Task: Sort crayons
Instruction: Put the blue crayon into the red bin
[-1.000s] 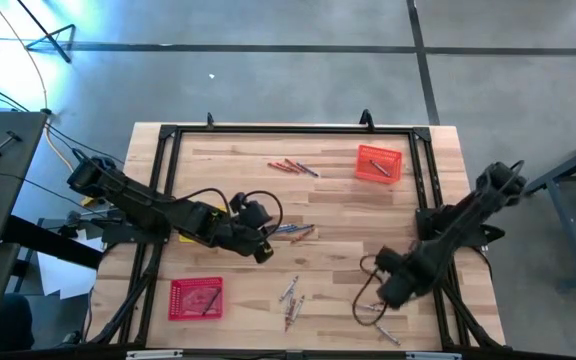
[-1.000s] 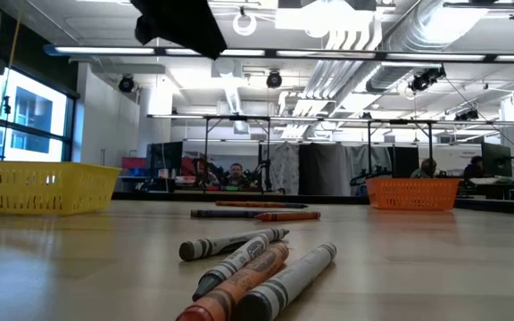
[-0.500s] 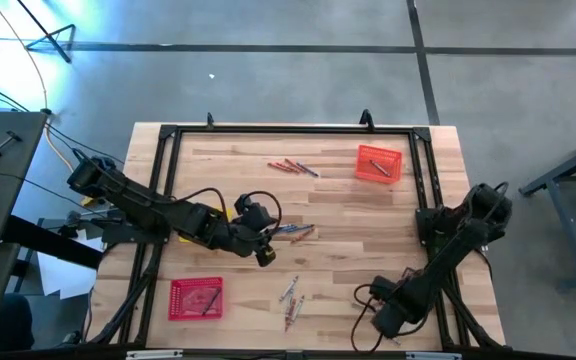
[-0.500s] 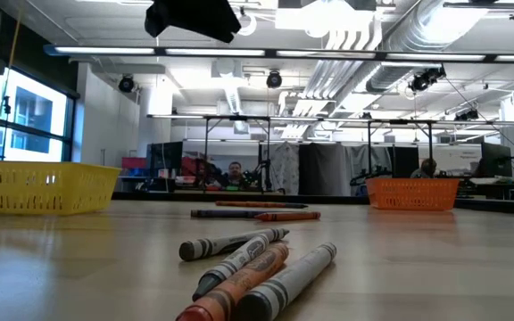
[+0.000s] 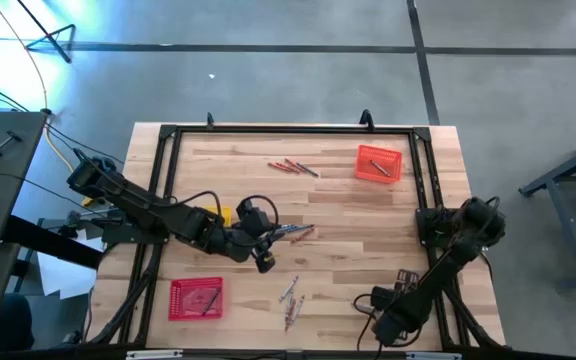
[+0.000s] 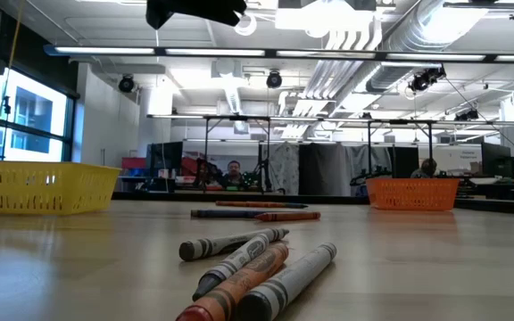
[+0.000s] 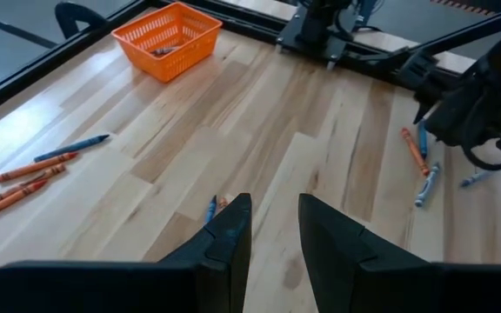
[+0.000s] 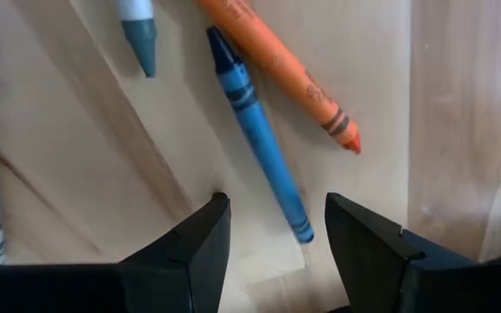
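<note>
From above, the left gripper [image 5: 264,262] is seen over mid-table, with a small cluster of crayons [image 5: 293,231] just beyond its tip and a red tray [image 5: 196,298] off to its near side. The right gripper [image 5: 386,322] is held low at the table's near right corner, and an orange tray [image 5: 379,163] sits well away at the far side.

In the low view, four crayons [image 6: 257,267] are laid together in the foreground; their wrappers carry print, but none of it can be read.

Through the left wrist camera, the fingers [image 7: 224,239] are seen moderately parted with nothing between them.

Through the right wrist camera, the jaws are partly open and empty, and a blue crayon [image 8: 259,135] runs into the gap between the fingertips [image 8: 190,248], an orange crayon [image 8: 290,74] just beside it. A clean pick would probably be served by centring the jaws across the blue stick alone, so that the orange one is not caught.
</note>
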### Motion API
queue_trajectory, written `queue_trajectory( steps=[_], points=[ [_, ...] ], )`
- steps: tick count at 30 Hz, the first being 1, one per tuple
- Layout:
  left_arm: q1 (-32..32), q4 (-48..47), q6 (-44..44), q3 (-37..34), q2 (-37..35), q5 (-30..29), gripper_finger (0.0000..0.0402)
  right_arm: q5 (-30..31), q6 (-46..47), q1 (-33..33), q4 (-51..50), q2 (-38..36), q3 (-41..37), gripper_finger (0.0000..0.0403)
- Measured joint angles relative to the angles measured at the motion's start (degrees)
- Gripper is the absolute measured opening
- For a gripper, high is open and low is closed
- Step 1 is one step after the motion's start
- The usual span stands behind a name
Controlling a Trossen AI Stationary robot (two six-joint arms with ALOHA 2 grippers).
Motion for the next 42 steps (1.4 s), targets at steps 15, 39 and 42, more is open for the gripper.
queue_trajectory(
  steps=[15, 39, 42],
  points=[
    [-0.2, -0.1, 1.0, 0.0, 0.0, 0.0, 0.0085, -0.7, -3.1, -1.7, 3.9, 0.6, 0.0, 0.0068],
    [-2.7, 2.0, 1.1, -0.7, 0.1, 0.0, 0.0085, 18.9, 9.8, 0.2, -2.1, -14.6, 3.9, 0.0001],
    [-3.6, 8.5, 4.9, -2.6, 2.0, 0.0, 0.0085, 34.7, 8.8, 0.1, -0.6, -17.9, 3.9, 0.0001]
  ],
)
